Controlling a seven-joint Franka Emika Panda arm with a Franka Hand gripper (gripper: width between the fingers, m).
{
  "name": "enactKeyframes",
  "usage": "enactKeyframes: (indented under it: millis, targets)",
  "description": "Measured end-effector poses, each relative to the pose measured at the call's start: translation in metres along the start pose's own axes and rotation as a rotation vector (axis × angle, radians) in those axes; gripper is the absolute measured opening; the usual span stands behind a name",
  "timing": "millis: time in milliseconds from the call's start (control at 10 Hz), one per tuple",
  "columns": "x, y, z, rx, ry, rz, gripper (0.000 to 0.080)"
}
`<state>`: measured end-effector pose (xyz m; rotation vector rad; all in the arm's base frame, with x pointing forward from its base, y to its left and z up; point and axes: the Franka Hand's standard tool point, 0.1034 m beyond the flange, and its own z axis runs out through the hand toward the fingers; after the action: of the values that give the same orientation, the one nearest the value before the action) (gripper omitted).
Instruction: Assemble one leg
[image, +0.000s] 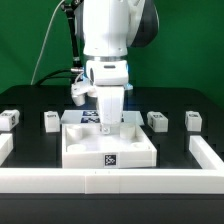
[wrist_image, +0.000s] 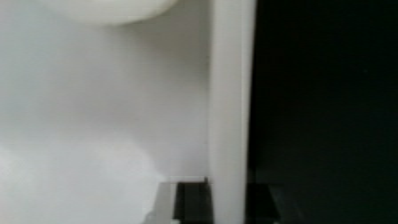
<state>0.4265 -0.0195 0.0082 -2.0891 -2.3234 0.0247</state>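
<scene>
Four small white legs with square tags lie in a row on the black table: two at the exterior view's left (image: 8, 119) (image: 52, 121) and two at its right (image: 157, 122) (image: 192, 121). None is held. The large white rimmed panel (image: 85, 150) lies between them. My gripper (image: 108, 122) points straight down at the panel's far rim. In the wrist view the panel's floor (wrist_image: 89, 100), a round corner post (wrist_image: 111, 8) and its upright rim (wrist_image: 230, 90) show. My gripper (wrist_image: 230, 186) has one dark finger on each side of that rim, with no gap visible.
A low white U-shaped fence (image: 110, 181) runs along the table's front and up both sides (image: 210, 152). The marker board (image: 88, 116) lies just behind the panel, partly hidden by the arm. Black table (wrist_image: 329, 100) lies beyond the rim.
</scene>
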Motion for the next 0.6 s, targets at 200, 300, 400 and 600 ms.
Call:
enactKeyframes:
  millis: [200, 300, 400, 600]
  targets:
    - [0.0, 0.0, 0.0, 0.0, 0.0, 0.0, 0.0057]
    - [0.0, 0.0, 0.0, 0.0, 0.0, 0.0, 0.0057]
    - [0.0, 0.0, 0.0, 0.0, 0.0, 0.001, 0.0057]
    - [0.02, 0.008, 0.0, -0.004, 0.005, 0.066, 0.0058]
